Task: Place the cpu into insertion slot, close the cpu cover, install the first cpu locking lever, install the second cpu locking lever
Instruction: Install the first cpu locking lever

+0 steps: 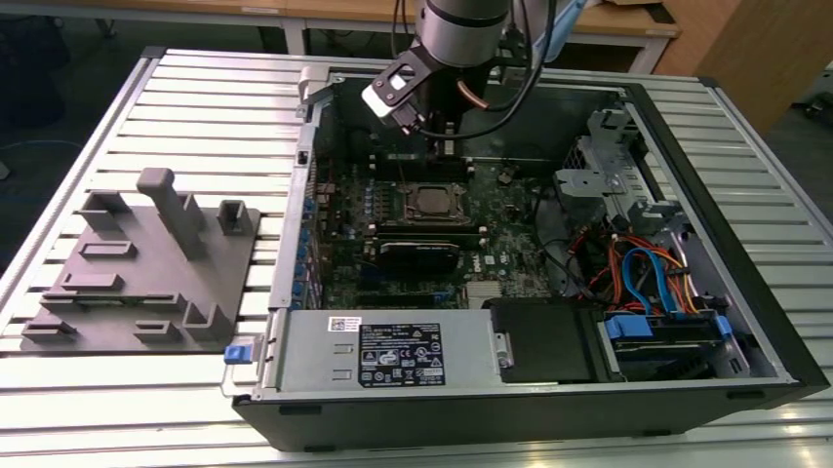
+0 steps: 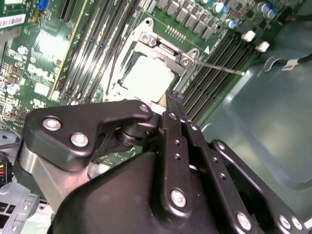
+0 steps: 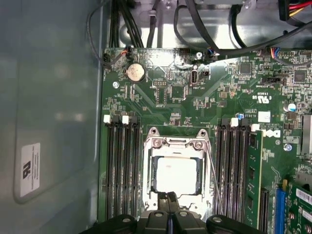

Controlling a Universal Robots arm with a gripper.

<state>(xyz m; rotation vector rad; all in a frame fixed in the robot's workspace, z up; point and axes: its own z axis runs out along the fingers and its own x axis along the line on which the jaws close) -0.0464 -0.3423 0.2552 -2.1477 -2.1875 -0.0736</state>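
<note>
Rim of cpu cover (image 3: 175, 143), cpu (image 3: 176, 174) beneath, just beside tool (image 3: 170, 195) with tips pressed together.

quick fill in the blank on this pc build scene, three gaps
1. The pale silver square cpu lies in the silver-rimmed square insertion ___.
2. The thin silver cpu cover frame lies ___ over it.
3. The grey moulded fixture sits on the exterior view's ___ of the black computer case.
Missing words: slot; closed; left.
</note>
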